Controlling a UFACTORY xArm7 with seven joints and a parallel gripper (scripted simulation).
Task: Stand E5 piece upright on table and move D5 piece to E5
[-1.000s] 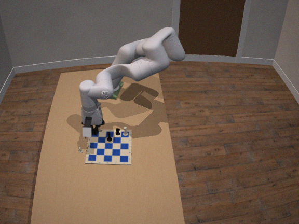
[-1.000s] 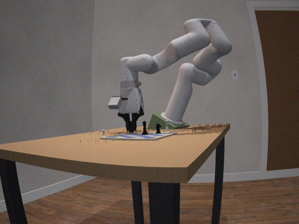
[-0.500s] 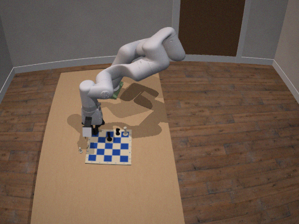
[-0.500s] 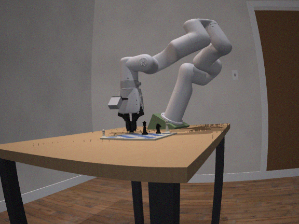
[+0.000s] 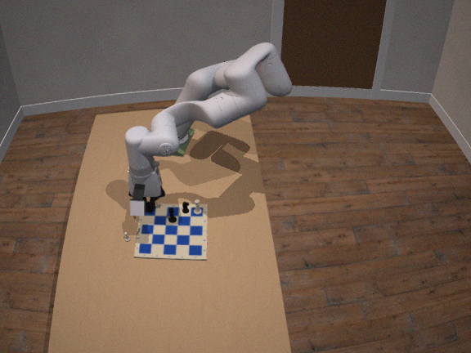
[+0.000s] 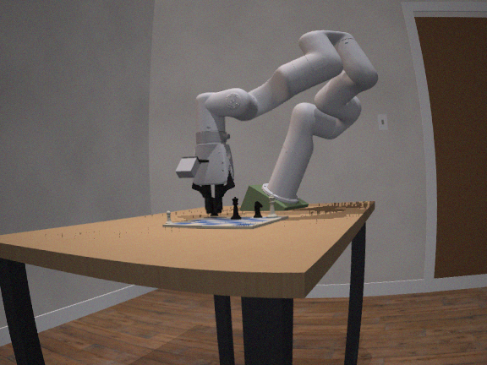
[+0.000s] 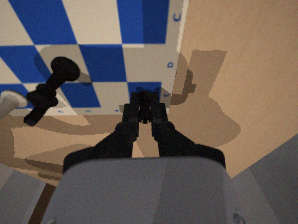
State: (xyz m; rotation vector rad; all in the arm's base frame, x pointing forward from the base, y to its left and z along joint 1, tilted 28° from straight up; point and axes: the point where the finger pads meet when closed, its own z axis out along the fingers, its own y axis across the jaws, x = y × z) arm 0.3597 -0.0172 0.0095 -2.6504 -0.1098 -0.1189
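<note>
On the near part of the light wooden table top lies the blue-and-cream chequered chessboard, flat, with edge letters partly readable in the wrist view. Just off its left edge in the top view, a small white pawn stands upright on the table, its long axis vertical, apart from the board.

Farther back, on the board's far rows, a tall black piece with a flared head stands upright. Beyond it a black knight-like piece and a white piece stand side by side on the far row, both upright.

At the board's far corner square, beside the edge letter E, the black two-fingered gripper points straight down, its fingers narrow and clamped on a small black chess piece. That piece sits upright between the fingertips, long axis vertical, over the blue corner square; whether its base touches the board cannot be told.

Behind, the white arm bends back to its green wedge base.
</note>
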